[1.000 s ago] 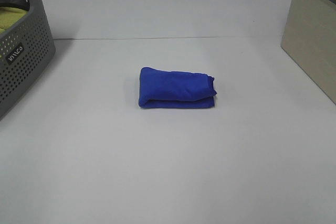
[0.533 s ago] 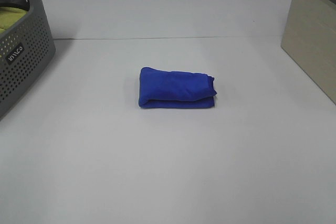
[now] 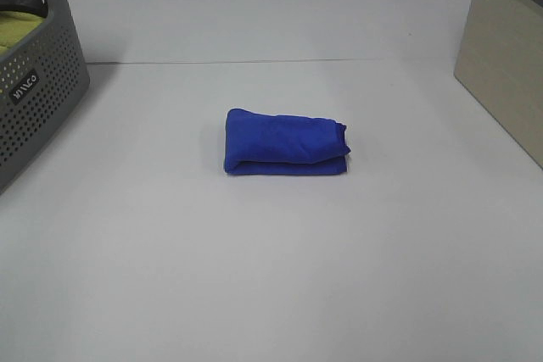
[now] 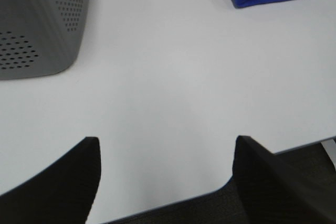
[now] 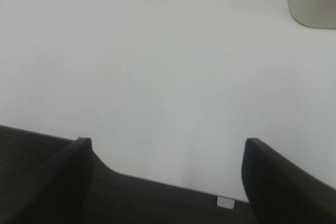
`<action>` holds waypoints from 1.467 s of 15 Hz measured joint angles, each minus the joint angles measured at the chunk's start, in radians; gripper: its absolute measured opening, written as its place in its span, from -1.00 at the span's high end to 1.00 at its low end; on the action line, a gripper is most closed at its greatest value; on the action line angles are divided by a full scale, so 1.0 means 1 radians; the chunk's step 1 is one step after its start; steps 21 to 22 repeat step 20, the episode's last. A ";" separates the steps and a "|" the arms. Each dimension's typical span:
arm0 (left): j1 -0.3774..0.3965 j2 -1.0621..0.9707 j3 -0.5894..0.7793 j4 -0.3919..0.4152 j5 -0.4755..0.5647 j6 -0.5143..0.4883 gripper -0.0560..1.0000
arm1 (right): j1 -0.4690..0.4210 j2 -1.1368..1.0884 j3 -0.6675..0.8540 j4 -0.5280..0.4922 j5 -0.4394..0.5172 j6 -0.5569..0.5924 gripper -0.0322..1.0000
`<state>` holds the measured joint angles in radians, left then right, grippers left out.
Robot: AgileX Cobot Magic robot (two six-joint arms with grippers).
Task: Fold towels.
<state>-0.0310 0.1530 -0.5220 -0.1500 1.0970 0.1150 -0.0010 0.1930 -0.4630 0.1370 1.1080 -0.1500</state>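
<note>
towel (image 3: 287,143) folded, table (image 3: 254,277) centre | basket (image 3: 34,82) at 10 o'clock | left gripper (image 4: 165,153) spread, empty | right gripper (image 5: 168,153) spread, empty

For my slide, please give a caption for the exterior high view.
Folded blue towel on white table, between grey basket and beige box.

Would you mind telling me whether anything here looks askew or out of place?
Nothing much stands out. The towel lies folded in a compact bundle mid-table, though its right end is slightly uneven, with a layer poking out. The basket and the box sit at the table's edges. Both grippers are open and clear of the towel.
</note>
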 joint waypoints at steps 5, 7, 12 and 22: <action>0.015 -0.141 0.000 0.000 -0.008 0.000 -0.39 | -0.002 -0.175 0.000 0.003 0.000 0.000 -0.54; 0.015 -0.156 0.000 0.000 -0.009 0.000 -0.39 | -0.002 -0.196 0.000 0.004 -0.001 0.000 -0.54; 0.015 -0.159 0.000 0.000 -0.014 0.000 -0.39 | -0.002 -0.196 0.000 0.007 -0.001 0.000 -0.54; 0.015 -0.159 0.000 0.000 -0.014 0.000 -0.39 | -0.002 -0.196 0.000 0.007 -0.001 0.000 -0.54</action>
